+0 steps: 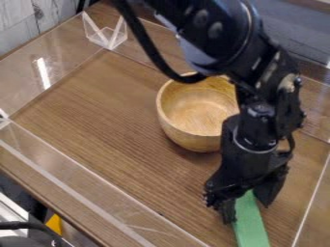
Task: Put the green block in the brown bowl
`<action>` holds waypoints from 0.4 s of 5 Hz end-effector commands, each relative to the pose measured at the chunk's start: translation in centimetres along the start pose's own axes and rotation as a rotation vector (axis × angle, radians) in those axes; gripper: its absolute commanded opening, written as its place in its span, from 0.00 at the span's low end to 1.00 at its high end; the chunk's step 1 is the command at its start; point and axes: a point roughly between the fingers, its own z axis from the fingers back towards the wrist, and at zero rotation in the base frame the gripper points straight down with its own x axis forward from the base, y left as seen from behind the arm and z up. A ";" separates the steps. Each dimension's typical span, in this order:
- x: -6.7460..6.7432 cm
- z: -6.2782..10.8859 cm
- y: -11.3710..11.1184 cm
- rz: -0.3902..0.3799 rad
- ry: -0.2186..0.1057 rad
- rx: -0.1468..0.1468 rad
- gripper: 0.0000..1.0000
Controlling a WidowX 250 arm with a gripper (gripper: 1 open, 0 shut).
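The matte green rectangular block (250, 228) lies on the brown wooden tabletop (96, 121), on the near side of the round light-brown wooden bowl (169, 98) and somewhat to its right in the view. So the task looks to be at its reaching stage: the block is out of the bowl, and the black robot gripper (244, 205) is down over the block's far end, the end closer to the bowl.

The fingers stand apart, one toward each side of that end, and nothing shows them squeezing it. Whether either one touches the block I cannot tell (the black parts overlap it from this angle). The grip, the lift, the carry toward the bowl and the release all seem to be left. Since only the far end is between the fingers, the block may well tip or swing once raised, and a slab this long could catch on the bowl's rim.

As for containers, the bowl sits upright beyond the block, its mouth facing up. The inside that shows is bare wood, with nothing lying in it; the arm hides part of the bowl's right side, so that portion I cannot judge.
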 end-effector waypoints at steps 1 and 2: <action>-0.2 0.2 -0.3 -0.003 -0.004 -0.024 0.00; -0.1 0.5 -0.4 0.000 -0.005 -0.026 0.00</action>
